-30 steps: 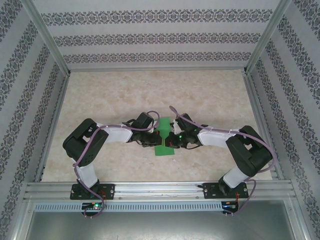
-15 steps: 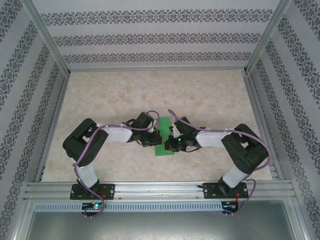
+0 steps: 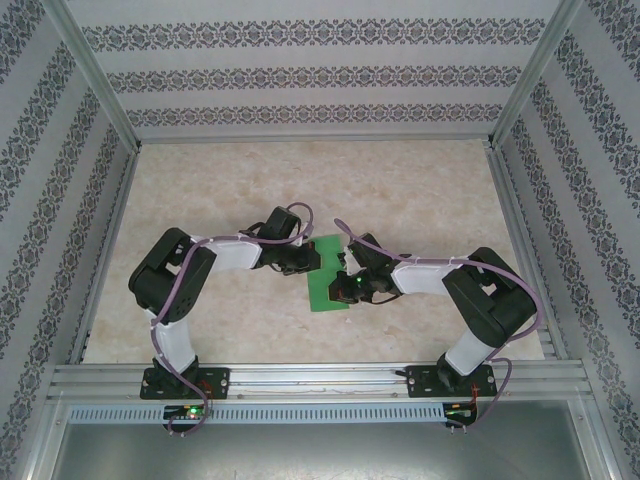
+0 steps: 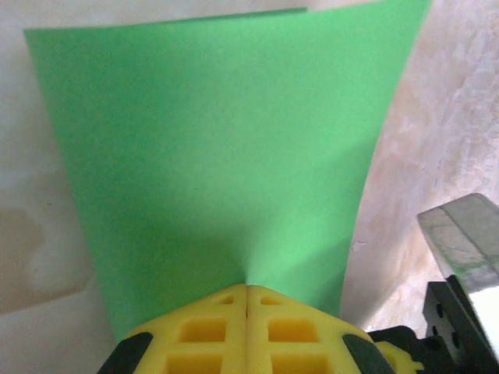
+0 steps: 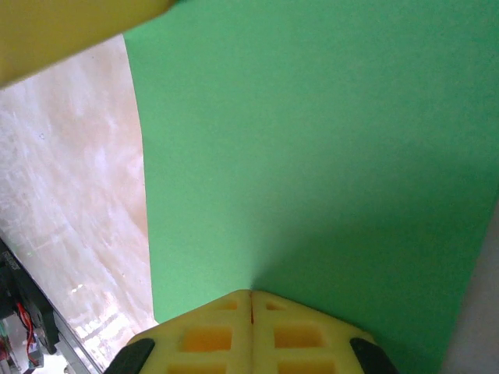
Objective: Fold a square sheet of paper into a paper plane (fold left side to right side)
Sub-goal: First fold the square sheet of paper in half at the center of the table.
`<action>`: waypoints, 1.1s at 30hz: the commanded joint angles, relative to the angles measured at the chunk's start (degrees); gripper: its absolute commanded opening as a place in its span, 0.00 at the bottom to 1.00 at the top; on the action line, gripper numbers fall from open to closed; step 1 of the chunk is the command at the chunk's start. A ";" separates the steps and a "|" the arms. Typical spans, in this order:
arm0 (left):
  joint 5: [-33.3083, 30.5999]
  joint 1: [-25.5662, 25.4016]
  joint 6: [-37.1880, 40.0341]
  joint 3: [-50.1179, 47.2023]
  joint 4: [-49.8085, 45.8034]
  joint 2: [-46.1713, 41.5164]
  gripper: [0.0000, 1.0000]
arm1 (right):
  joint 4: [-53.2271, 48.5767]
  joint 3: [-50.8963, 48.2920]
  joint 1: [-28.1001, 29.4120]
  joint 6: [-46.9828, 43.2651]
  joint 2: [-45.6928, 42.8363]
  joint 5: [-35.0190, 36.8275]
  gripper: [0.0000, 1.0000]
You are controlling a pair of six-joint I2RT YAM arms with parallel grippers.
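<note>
The green square sheet of paper [image 3: 328,297] lies on the table between my two arms as a tall, narrow rectangle, with a second layer edge along its far side in the left wrist view. It has no paper plane shape. My left gripper [image 3: 310,262] is shut, its yellow tips [image 4: 247,287] resting on the paper [image 4: 218,140] from the left. My right gripper [image 3: 343,283] is shut too, tips [image 5: 251,293] set on the paper [image 5: 327,140] from the right. Nothing shows between either pair of fingers.
Patterned walls and metal posts [image 3: 100,110] enclose the marbled tabletop [image 3: 420,190]. An aluminium rail [image 3: 320,378] runs along the near edge by the arm bases. The other gripper's yellow finger [image 5: 78,31] intrudes at the top left of the right wrist view.
The right gripper barely moved over the paper. The left wrist swung back and up toward the paper's far left corner, so more of the green rectangle is uncovered.
</note>
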 commanded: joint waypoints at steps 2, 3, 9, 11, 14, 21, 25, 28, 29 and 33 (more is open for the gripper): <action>0.59 0.42 1.89 0.19 0.54 1.26 0.03 | -7.59 -1.87 0.02 -1.81 4.01 7.73 0.00; 0.38 0.45 1.90 -0.09 0.80 1.39 0.03 | -7.85 -1.85 0.09 -1.90 4.03 7.82 0.00; -0.60 1.66 1.38 -2.21 4.04 2.53 0.03 | -10.76 -0.98 0.08 -3.38 4.20 8.64 0.00; -1.20 2.01 1.42 -2.63 4.39 2.72 0.03 | -11.58 -0.81 0.09 -3.77 4.19 9.12 0.00; -1.94 2.37 1.63 -2.75 4.37 3.04 0.03 | -11.99 -0.56 0.11 -4.12 4.55 9.05 0.00; -3.03 4.29 2.46 -2.12 4.78 3.73 0.03 | -12.58 -0.48 0.14 -4.72 5.16 9.32 0.00; -3.05 6.12 3.12 -0.60 4.44 4.65 0.03 | -12.49 -0.71 0.10 -4.76 5.26 9.32 0.00; -2.88 7.60 3.55 0.97 4.26 5.70 0.03 | -12.40 -0.88 0.11 -4.76 5.39 9.33 0.00; -2.79 8.02 3.69 1.72 4.06 6.18 0.03 | -12.26 -0.88 0.10 -4.76 5.43 9.32 0.00; -2.69 9.44 4.29 4.80 3.19 8.05 0.03 | -12.17 -0.80 0.10 -4.76 5.61 9.14 0.00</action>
